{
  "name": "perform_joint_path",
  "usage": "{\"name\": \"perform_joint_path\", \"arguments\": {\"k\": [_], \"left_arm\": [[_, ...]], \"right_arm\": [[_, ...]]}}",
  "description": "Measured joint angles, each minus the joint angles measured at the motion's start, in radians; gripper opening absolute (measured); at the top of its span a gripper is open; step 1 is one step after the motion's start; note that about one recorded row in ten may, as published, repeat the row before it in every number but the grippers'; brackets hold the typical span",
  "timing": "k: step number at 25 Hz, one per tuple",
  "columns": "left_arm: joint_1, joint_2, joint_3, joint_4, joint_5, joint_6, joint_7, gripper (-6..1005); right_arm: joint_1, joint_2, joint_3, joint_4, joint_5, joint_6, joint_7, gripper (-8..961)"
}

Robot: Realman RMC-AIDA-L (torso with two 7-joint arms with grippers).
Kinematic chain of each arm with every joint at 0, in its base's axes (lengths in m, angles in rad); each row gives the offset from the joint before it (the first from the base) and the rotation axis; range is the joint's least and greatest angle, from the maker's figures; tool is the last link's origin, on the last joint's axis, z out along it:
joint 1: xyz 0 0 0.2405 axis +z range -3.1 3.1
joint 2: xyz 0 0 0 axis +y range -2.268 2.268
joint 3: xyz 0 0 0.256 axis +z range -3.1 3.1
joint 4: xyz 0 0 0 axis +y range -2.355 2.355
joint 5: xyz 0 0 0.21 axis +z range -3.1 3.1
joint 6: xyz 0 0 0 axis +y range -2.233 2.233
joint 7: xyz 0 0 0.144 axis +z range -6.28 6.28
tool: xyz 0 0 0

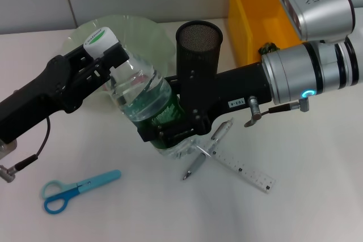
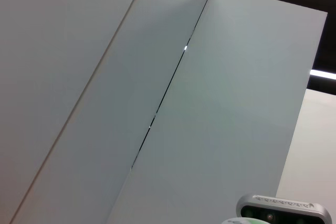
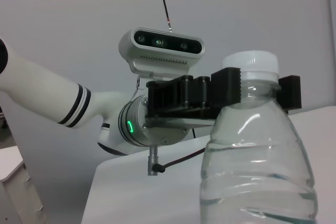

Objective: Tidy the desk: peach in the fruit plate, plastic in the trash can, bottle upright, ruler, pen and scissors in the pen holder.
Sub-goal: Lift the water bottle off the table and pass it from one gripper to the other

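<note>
A clear water bottle [image 1: 144,92] with a white cap and green label is held in the air between both arms in front of the pen holder. My left gripper [image 1: 105,60] is shut on its neck just under the cap [image 3: 251,62]. My right gripper [image 1: 172,131] is shut on its lower body near the base. In the right wrist view the bottle [image 3: 257,166] looks upright. Blue scissors [image 1: 76,188] lie at the front left. A clear ruler [image 1: 245,169] and a grey pen [image 1: 197,164] lie crossed under my right arm. The black mesh pen holder [image 1: 198,43] stands behind. The peach is out of view.
A pale green fruit plate [image 1: 142,29] sits at the back left, partly behind the bottle. A yellow bin [image 1: 249,21] stands at the back right with a small dark item [image 1: 269,47] inside. The left wrist view shows wall panels and a wrist camera head at the bottom.
</note>
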Motion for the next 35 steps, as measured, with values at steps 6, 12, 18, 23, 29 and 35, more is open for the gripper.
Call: {"name": "perform_joint_path", "arguments": {"k": [6,12,18,23,29,35], "left_arm": [[-0.004,0.0,-0.005,0.0,-0.003,0.0,0.0,437],[-0.011,0.0,-0.006,0.0,-0.006,0.0,0.0,438],[-0.013,0.0,-0.008,0.0,-0.015,0.0,-0.002,438],[-0.014,0.0,-0.008,0.0,-0.015,0.0,-0.002,438],[-0.014,0.0,-0.008,0.0,-0.015,0.0,-0.002,437],[-0.013,-0.002,-0.002,0.0,-0.015,-0.003,0.003,437]], "right_arm": [[0.0,-0.001,-0.001,0.0,-0.003,-0.001,0.0,769],[0.0,-0.002,-0.002,0.007,-0.015,-0.002,0.0,768],[-0.004,-0.002,-0.003,0.016,-0.029,-0.002,0.0,768],[-0.008,-0.001,-0.003,0.023,-0.035,0.0,0.0,768],[-0.012,0.0,-0.013,0.037,-0.05,0.006,0.0,768],[-0.023,0.0,-0.014,0.043,-0.053,0.007,-0.001,768]]}}
